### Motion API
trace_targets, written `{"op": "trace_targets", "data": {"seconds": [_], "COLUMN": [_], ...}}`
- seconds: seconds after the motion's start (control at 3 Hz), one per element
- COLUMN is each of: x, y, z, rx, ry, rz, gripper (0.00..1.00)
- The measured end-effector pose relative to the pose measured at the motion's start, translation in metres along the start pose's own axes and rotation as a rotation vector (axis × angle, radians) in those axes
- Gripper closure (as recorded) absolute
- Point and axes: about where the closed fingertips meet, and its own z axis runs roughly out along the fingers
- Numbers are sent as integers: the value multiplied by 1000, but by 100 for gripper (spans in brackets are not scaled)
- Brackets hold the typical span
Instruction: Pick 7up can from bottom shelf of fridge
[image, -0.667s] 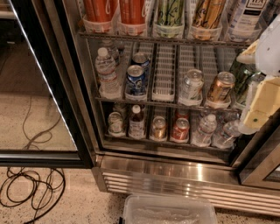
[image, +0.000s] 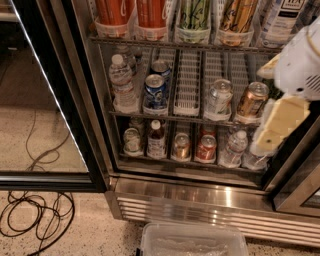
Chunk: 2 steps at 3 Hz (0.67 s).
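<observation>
Gripper (image: 272, 135) hangs at right, in front of the fridge (image: 200, 190) racks. The white-labelled bottle (image: 287, 15) above it has dark lettering, cropped and unreadable. Cans (image: 155, 90) left of it: nothing legible.

Speckled beige floor (image: 90, 230) shows at lower left, lit warmly. Black cables (image: 35, 215) lie looped on it near its left edge. A clear plastic bin (image: 192, 240) sits at its bottom edge. The gripper (image: 272, 132) hangs at far right.

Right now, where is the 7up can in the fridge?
In the camera view, the 7up can stands at the left end of the bottom shelf, beside a dark bottle; the tool hangs at the shelf's right end.
</observation>
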Motion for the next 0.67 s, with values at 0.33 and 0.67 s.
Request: {"op": "trace_targets", "data": {"seconds": [0.33, 0.67], "x": [-44, -86], "y": [25, 41], "z": [56, 97], "rx": [-68, -103], "ry": [-166, -326], "rz": [29, 62], "gripper": [0, 0]}}
